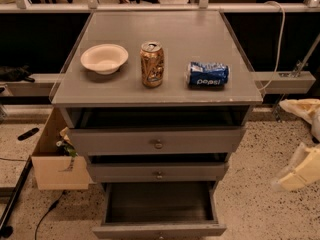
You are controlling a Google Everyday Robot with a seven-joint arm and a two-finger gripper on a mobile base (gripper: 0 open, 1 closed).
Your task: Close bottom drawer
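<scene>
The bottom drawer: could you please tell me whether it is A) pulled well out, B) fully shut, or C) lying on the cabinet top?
A: the bottom drawer is pulled well out, its dark interior showing; the gripper hangs at the right edge, apart from it.

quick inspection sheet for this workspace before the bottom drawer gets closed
surface: grey cabinet top, flat, holds three items
job's things: bottom drawer pulled out, dark interior looks empty
clutter: white bowl, upright gold can, blue pepsi can on its side
grippers: gripper at right edge, a little above cabinet-top height, apart from the drawer
cables: white cable hanging behind at right; black cable on floor at left
surroundings: cardboard box left of cabinet, speckled floor
</scene>
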